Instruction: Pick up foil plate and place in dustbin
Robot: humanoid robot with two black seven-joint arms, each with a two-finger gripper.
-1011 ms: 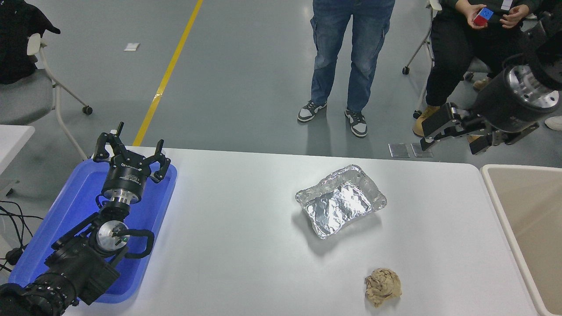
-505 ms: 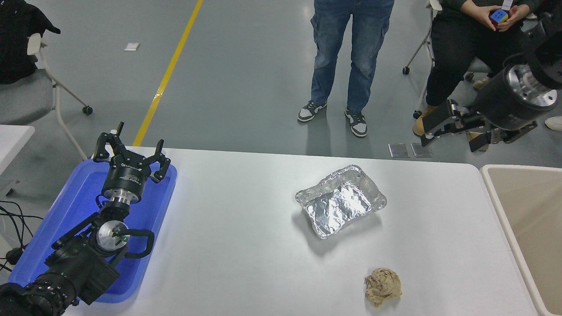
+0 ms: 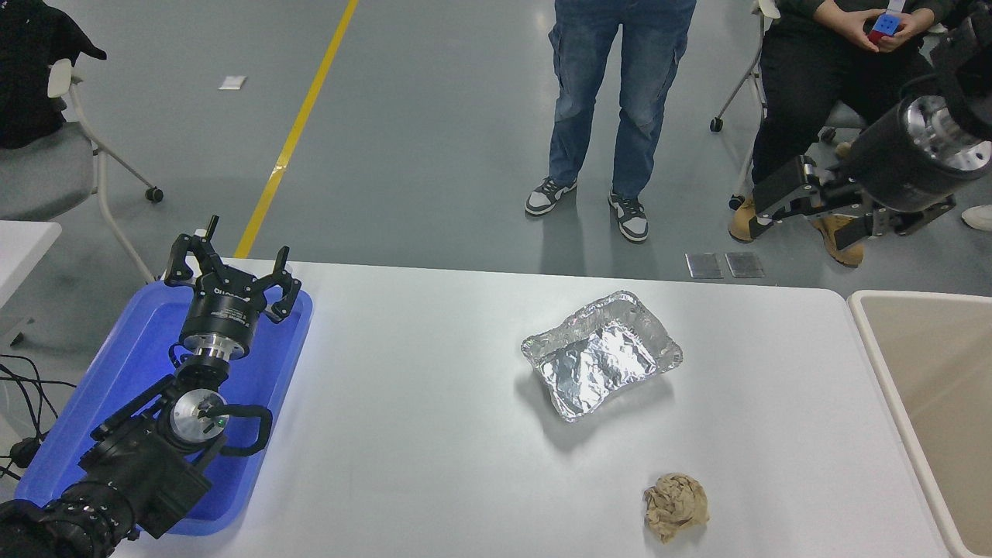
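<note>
The foil plate (image 3: 602, 355) lies open side up on the white table (image 3: 418, 434), right of the middle. The dustbin (image 3: 934, 403) stands at the table's right edge, only partly in view. My right gripper (image 3: 806, 211) is open and empty; it hangs in the air beyond the table's far right corner, well up and to the right of the foil plate and behind the dustbin. My left gripper (image 3: 230, 273) is parked, open, over the blue tray (image 3: 116, 387) at the lower left.
A crumpled tan paper ball (image 3: 676, 505) lies near the table's front edge, below the foil plate. A person in jeans (image 3: 612, 101) stands beyond the far edge. Another person (image 3: 821, 70) sits at the top right holding a coloured cube, close behind my right arm.
My right gripper has drifted slightly right, away from the table's far edge. The foil plate, the paper ball and the left arm have not moved.
</note>
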